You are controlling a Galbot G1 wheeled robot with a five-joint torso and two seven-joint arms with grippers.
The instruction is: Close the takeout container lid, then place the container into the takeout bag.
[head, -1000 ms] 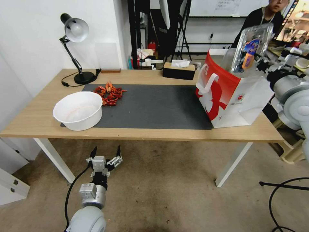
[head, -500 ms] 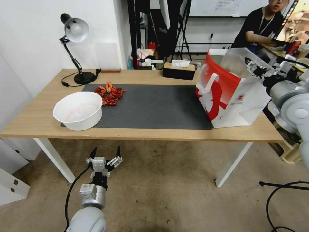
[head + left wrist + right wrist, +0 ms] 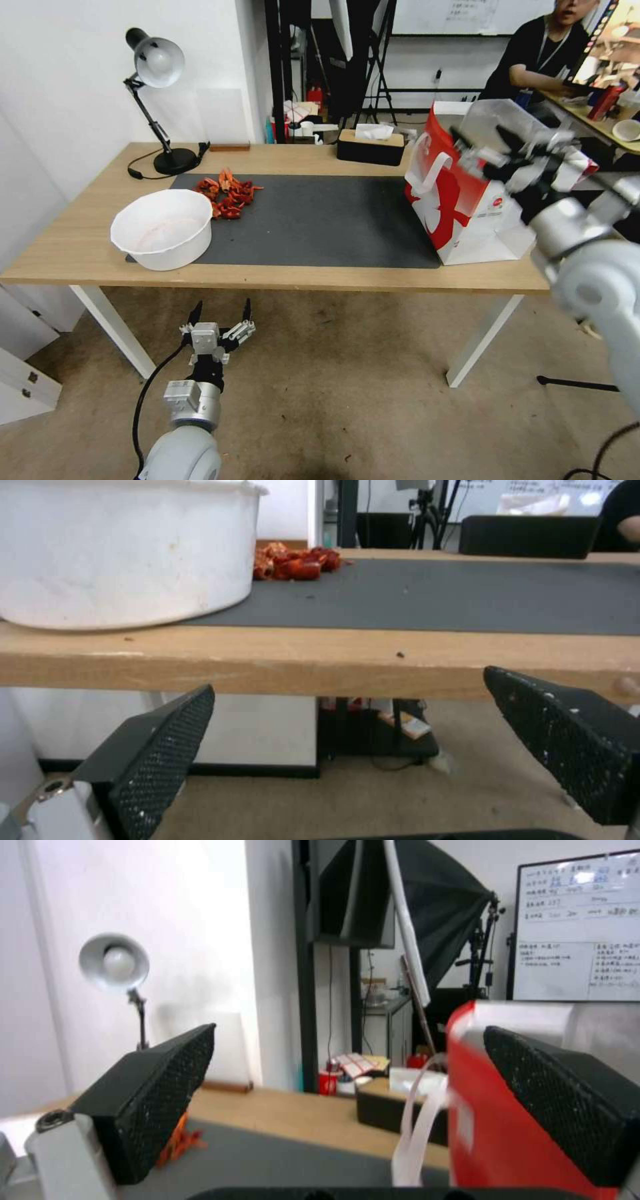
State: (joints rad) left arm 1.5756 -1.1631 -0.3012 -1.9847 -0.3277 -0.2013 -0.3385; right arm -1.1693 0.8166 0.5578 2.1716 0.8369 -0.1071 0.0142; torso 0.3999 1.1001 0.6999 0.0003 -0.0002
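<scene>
Right gripper (image 3: 491, 150) spread wide and empty, level with the top of the takeout bag (image 3: 460, 200), just in front of its open mouth. Bag upright at the far right end of the wooden table (image 3: 87, 247). Left gripper (image 3: 219, 319) open too, parked below the table's front edge near the white bowl (image 3: 162, 229).
</scene>
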